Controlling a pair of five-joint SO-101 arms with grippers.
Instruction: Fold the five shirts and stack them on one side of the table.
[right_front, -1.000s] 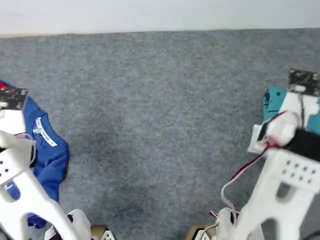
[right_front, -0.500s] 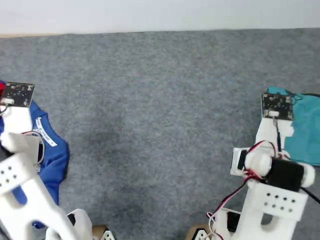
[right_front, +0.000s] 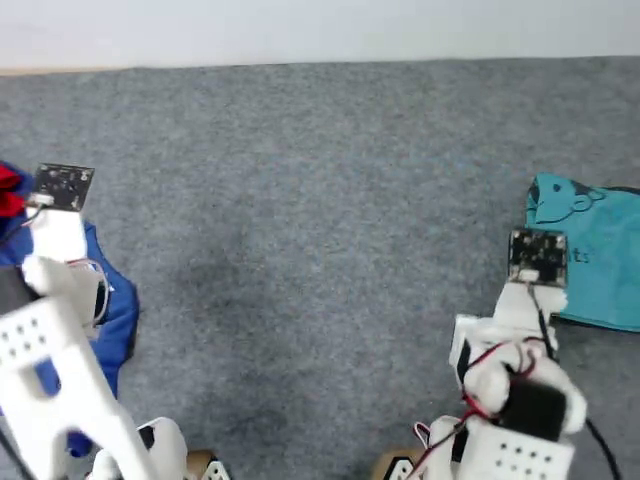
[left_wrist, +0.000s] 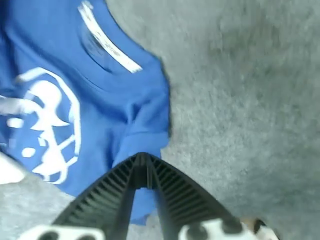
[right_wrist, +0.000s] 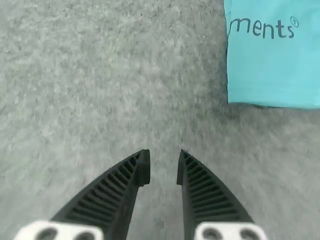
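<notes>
A folded teal shirt (right_front: 600, 260) lies at the table's right edge; its printed corner (right_wrist: 272, 55) shows in the right wrist view. My right gripper (right_wrist: 162, 167) hangs over bare grey carpet just beside that shirt, fingers a little apart, holding nothing. A crumpled blue shirt (right_front: 95, 320) with a white print (left_wrist: 50, 115) lies at the left edge. My left gripper (left_wrist: 145, 167) is above the blue shirt's edge, its fingers pressed together with nothing between them. A bit of red cloth (right_front: 8, 188) peeks out at the far left.
Grey carpet (right_front: 320, 220) covers the table, with wide free room across the middle. A pale wall strip (right_front: 320, 30) runs along the far edge. The arm bases (right_front: 420, 465) stand at the near edge.
The right arm has pulled back toward the near edge, uncovering the teal shirt lying flat. The left arm has shifted slightly to the right over the blue shirt.
</notes>
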